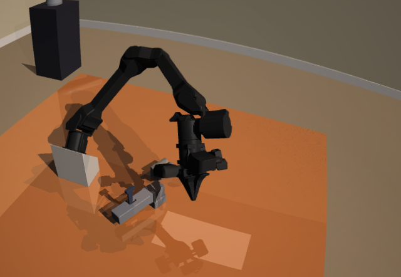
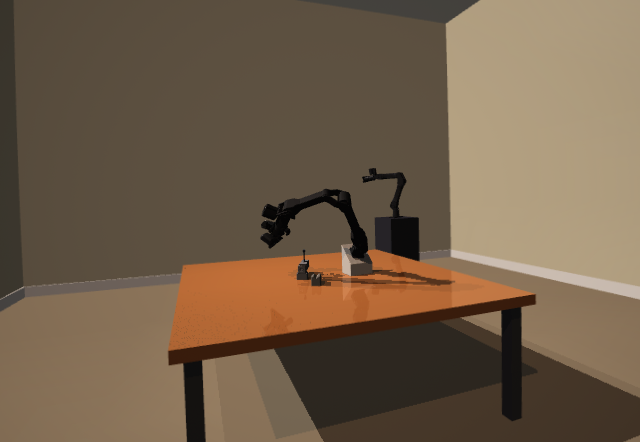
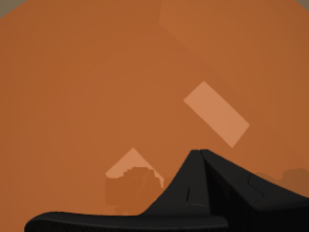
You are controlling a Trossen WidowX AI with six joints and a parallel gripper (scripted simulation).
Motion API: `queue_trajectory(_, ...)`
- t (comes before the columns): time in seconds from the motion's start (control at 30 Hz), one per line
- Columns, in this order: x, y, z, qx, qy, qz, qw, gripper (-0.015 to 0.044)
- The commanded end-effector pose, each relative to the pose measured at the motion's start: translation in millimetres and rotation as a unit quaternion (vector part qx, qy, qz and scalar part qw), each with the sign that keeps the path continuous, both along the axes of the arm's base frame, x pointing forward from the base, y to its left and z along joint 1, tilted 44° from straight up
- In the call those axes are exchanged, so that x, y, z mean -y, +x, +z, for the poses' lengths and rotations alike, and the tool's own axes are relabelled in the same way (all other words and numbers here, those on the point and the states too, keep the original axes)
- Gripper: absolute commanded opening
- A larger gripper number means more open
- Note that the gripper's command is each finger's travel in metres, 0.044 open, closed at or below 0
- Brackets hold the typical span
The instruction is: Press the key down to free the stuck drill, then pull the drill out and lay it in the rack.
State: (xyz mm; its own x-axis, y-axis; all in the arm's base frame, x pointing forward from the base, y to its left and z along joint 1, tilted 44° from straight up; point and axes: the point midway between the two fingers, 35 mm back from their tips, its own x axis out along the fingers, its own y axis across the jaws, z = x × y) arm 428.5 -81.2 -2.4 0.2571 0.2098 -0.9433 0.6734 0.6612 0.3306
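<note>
The key [image 1: 130,195] [image 2: 303,255] is a thin dark blue piece with a crossbar top. It stands upright in the long grey block [image 1: 133,206] [image 2: 302,274]. A stepped grey part [image 1: 159,200] sits at the block's right end in the top view; I cannot tell which part is the drill. The small grey grooved rack [image 1: 166,162] [image 2: 316,280] lies behind the block, partly hidden by the arm. My gripper [image 1: 193,198] [image 2: 269,246] [image 3: 199,158] is shut and empty, pointing down above the table, to the right of the block in the top view.
The arm's pale base [image 1: 69,165] [image 2: 356,267] stands on the orange table [image 1: 284,183] [image 2: 232,318]. Bright light patches and arm shadows fall on the table. A second arm on a dark pedestal [image 1: 46,41] [image 2: 404,238] stands off the table.
</note>
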Motion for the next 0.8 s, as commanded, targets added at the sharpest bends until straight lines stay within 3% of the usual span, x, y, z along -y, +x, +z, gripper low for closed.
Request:
queue_trajectory(0.0, 18, -68, -23, -0.065, 0.063, 0.103, 0.991, 0.0000)
queue_trajectory(0.33, 23, -163, -20, -0.058, 0.227, 0.227, 0.945, 0.0000)
queue_trajectory(0.77, 23, -168, -18, -0.052, 0.239, 0.232, 0.941, 0.0000)
